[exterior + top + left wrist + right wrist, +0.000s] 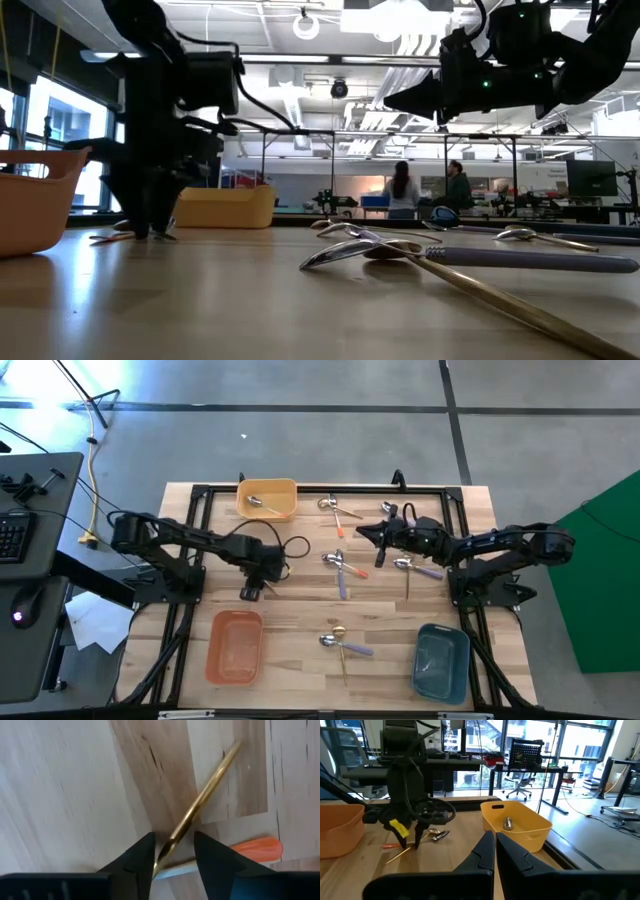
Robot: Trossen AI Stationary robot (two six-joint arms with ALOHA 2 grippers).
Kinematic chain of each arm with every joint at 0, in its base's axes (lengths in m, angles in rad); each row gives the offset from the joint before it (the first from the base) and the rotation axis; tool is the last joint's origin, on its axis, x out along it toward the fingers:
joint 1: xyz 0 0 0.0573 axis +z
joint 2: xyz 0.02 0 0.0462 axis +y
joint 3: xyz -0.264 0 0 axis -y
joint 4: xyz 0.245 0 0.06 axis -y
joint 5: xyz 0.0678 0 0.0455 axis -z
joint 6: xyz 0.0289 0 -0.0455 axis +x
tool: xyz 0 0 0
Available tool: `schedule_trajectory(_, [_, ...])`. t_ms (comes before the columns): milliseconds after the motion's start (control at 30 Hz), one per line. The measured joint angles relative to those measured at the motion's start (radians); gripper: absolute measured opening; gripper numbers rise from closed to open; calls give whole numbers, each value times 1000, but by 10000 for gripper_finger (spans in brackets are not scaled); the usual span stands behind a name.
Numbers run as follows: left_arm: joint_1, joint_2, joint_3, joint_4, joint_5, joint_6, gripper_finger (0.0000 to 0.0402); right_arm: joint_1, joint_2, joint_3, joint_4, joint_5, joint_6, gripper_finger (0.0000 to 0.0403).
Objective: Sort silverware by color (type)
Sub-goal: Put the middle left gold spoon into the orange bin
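My left gripper (173,837) points down at the table left of the middle (252,592), open. Its fingers stand on either side of a gold spoon's handle (205,795), which lies on the wood across an orange-handled spoon (257,847). My right gripper (362,532) hangs shut and level above the table's middle (495,837), with nothing in it. More silverware lies loose on the table: an orange-handled spoon (340,512), purple-handled spoons (341,572) (418,568), and a gold and a purple spoon crossed (342,644). My left gripper comes from above with its fingers (137,857) across the gold spoon's handle (172,840), which lies flat on the table between them. Whether a finger touches the handle, I cannot tell.
A yellow bin (267,498) with one spoon (507,823) in it stands at the far edge. An orange bin (235,647) is near left, a teal bin (441,660) near right. A black frame (320,490) rims the table. People stand in the room beyond (405,190).
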Motion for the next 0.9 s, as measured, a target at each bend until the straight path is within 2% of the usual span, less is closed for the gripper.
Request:
schedule_trajectory(300, [-23, 1, -2, 13, -35, 103, 12, 0, 0, 0, 8, 0, 17, 0])
schedule_trajectory(467, [-51, -18, 37, -60, -107, 145, 8, 1, 0, 0, 15, 0, 17, 0])
schedule_trajectory(633, [-125, -47, 161, -223, -191, 154, 4, 6, 0, 0, 46, 0, 21, 0])
schedule_trajectory(767, [-220, -52, 281, -366, -209, 101, 3, 26, 0, 0, 59, 0, 21, 0])
schedule_trajectory(900, [-363, -51, 397, -492, -193, 35, 3, 48, 0, 0, 60, 0, 20, 0])
